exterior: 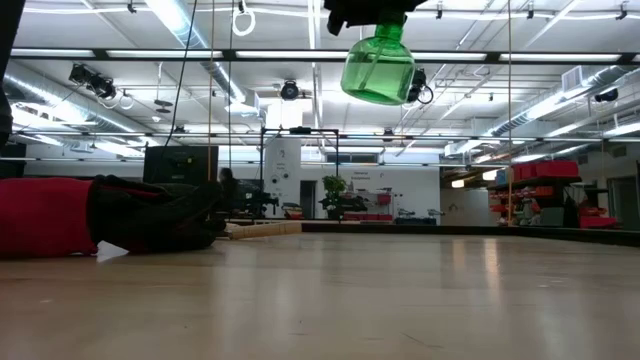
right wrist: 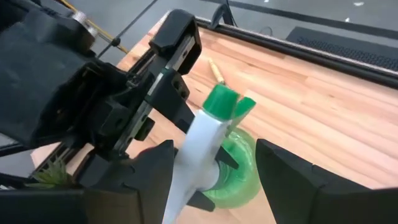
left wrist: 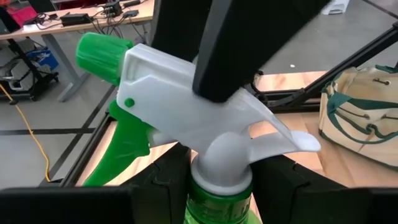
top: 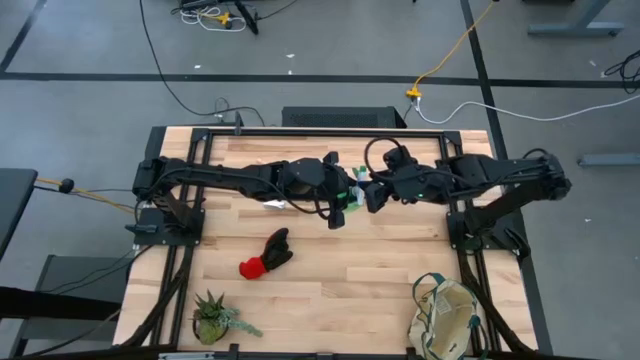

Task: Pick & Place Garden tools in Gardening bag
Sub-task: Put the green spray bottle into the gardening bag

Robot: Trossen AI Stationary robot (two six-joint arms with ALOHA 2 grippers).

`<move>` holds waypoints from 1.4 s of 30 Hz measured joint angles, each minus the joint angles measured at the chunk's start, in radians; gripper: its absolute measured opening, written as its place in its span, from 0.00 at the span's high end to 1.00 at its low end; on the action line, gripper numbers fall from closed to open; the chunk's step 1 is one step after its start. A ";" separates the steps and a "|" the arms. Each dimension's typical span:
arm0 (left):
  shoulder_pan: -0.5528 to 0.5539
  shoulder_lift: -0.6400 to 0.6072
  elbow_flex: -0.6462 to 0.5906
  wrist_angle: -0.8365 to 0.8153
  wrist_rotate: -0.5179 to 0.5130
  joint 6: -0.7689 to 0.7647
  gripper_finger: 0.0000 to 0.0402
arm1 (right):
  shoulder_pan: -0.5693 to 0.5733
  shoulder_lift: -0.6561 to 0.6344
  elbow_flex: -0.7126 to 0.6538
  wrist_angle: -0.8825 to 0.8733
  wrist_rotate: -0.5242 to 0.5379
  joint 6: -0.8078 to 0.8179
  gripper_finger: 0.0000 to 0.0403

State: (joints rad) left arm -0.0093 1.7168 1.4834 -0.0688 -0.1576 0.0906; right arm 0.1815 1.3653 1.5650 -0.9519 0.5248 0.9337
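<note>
Our left pincer (left wrist: 217, 180) pinches the green spray bottle (exterior: 378, 68) by its neck, upright, high above mid-tabletop, while the right pincer (right wrist: 211, 180) straddles its white head, spread. The bag (top: 446, 320) lies at the near right corner, nearer our right arm.

bag (top: 447, 318) mouth: unobstructed | mid-table: glove pair (top: 266, 256) (plant (top: 212, 318) beyond)

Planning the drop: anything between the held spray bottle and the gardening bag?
Nothing visible. The spray bottle hangs high over mid-table, gripped at its neck by the left gripper. The gardening bag sits at the near right corner; the gloves lie off that path.
</note>
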 joint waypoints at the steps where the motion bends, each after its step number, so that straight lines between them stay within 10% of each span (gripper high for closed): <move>1: 0.000 0.000 0.000 -0.001 -0.001 0.000 0.63 | -0.006 0.004 0.000 0.002 -0.003 0.000 0.43; 42: 0.000 0.000 0.002 -0.032 -0.025 -0.001 0.61 | -0.078 0.035 0.000 0.048 -0.100 -0.001 0.72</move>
State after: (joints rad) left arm -0.0097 1.7167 1.4849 -0.1013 -0.1822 0.0897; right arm 0.1036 1.4006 1.5650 -0.9036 0.4252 0.9328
